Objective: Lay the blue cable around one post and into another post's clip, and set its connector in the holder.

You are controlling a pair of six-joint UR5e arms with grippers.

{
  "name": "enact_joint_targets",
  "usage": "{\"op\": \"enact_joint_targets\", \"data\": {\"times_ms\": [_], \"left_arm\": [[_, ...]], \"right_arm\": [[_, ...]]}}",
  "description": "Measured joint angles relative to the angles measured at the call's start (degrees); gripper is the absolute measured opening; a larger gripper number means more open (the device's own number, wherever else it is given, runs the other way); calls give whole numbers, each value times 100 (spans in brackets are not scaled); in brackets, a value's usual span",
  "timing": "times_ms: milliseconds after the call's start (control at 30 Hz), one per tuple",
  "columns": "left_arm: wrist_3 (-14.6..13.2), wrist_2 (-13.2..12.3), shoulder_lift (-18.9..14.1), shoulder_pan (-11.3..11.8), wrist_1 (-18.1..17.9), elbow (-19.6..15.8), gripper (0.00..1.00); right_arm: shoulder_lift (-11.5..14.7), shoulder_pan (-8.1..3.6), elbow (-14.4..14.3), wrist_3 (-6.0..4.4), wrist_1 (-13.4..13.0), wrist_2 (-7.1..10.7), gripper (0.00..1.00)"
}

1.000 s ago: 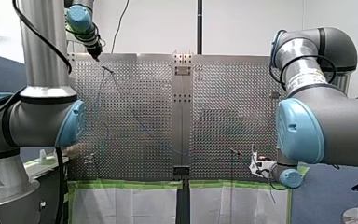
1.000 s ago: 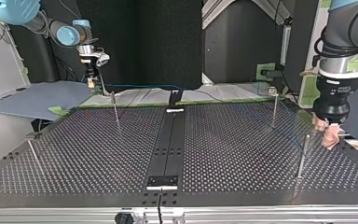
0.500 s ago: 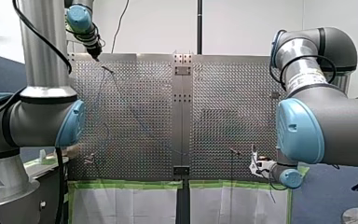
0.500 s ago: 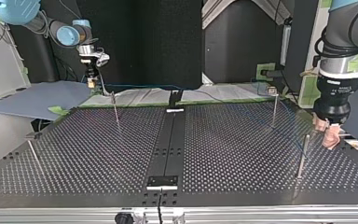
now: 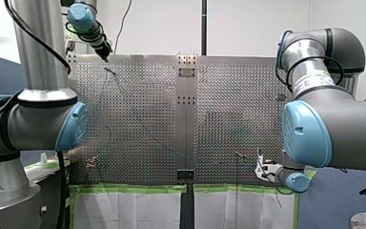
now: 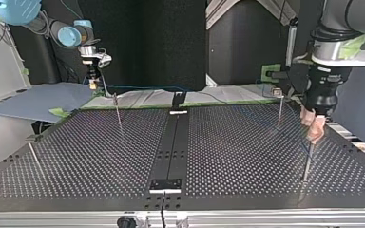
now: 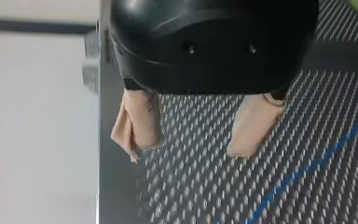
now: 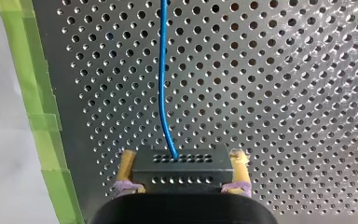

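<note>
My right gripper (image 8: 182, 157) is clamped on the black connector (image 8: 182, 169), one yellow-padded finger against each of its short sides. The blue cable (image 8: 162, 84) leaves the connector's face between those fingers and runs straight ahead of the gripper, above the perforated table (image 6: 100, 156). A strip of green tape (image 8: 37, 121) edges the table off to one side of the gripper. In the top view this gripper hangs at the far left corner, just beyond the table's edge. From there the cable shows as a thin blue line running along that far edge toward the middle.

My left gripper (image 7: 186, 154) stands wide, its two beige pads well apart with only bare table showing between them. It holds nothing. In its wrist view the cable lies on the table just outside one pad, slanting past it and not between the fingers. In the top view this gripper points down at the right side of the table, its pads right over the top of a thin metal post (image 6: 306, 164). I cannot tell whether they touch it. The cable comes in faintly toward that post from the table's middle.
</note>
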State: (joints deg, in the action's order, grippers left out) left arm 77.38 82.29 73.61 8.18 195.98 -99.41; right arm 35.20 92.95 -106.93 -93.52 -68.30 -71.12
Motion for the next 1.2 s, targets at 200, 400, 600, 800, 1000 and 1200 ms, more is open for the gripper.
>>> {"op": "enact_joint_targets", "data": {"times_ms": [200,400,600,800,1000,1200], "left_arm": [[-19,-339,111,-325,-292,-351,100],[257,-246,442,-684,-648,-712,100],[620,103,811,-1055,-1018,-1082,100],[952,428,1143,-1386,-1350,-1413,100],[1279,349,1470,-1713,-1679,-1739,100],[1630,18,1636,-2063,-2030,-2089,100]], "right_arm": [[1,0,6,7,1,-24,0],[1,0,17,13,8,-40,0],[0,0,18,34,43,-88,0],[0,0,18,64,61,-95,0],[0,0,17,68,65,-96,0],[0,0,18,71,82,-96,0]]}}
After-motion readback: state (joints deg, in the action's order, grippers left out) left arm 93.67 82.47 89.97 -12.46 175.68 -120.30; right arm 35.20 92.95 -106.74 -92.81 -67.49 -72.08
